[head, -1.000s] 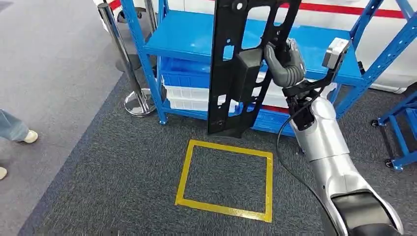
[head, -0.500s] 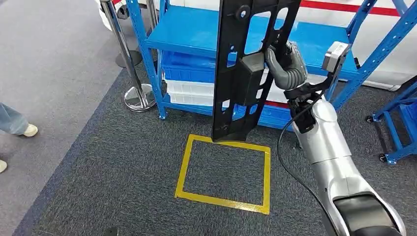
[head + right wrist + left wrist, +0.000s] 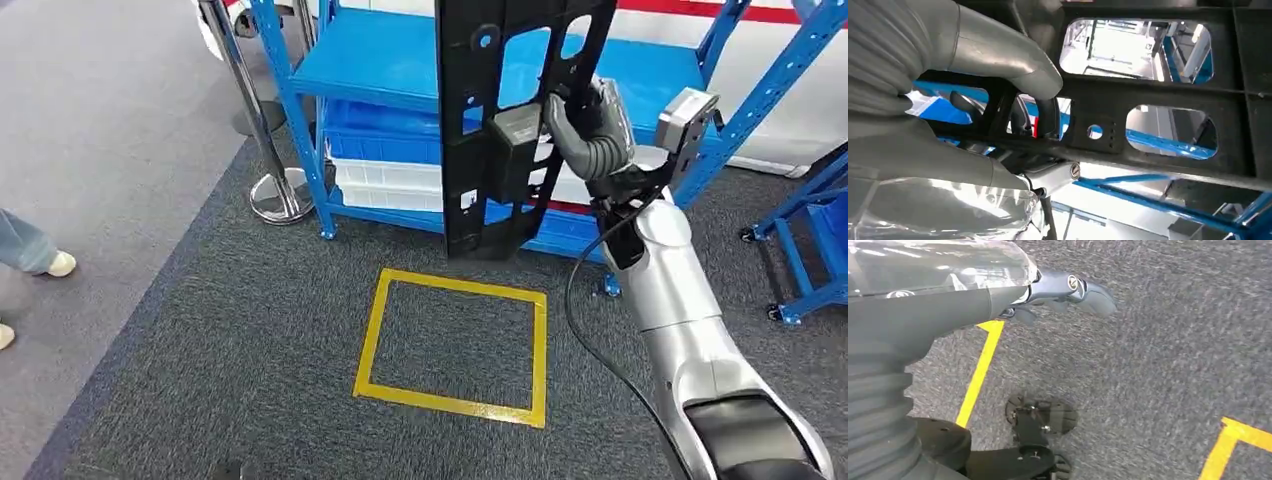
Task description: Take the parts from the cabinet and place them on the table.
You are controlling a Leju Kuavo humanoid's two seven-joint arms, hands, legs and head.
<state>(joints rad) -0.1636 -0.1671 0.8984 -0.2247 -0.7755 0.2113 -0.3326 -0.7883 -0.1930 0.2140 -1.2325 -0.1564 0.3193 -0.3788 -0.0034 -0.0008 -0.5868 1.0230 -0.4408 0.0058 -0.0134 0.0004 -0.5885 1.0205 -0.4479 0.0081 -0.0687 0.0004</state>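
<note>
Right hand [image 3: 590, 130], fingers wrapped around the black part [image 3: 505, 120], holds it at the same height before the blue cabinet [image 3: 400, 70]; worktop delivery awaits.

Head view high, facing down at yellow floor square [image 3: 452, 348], left wrist out of view

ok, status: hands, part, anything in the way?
Right robot hand grips black panel part, held upright in front of blue shelving. Left robot hand holds nothing, over carpet. Nothing blocking.
</note>
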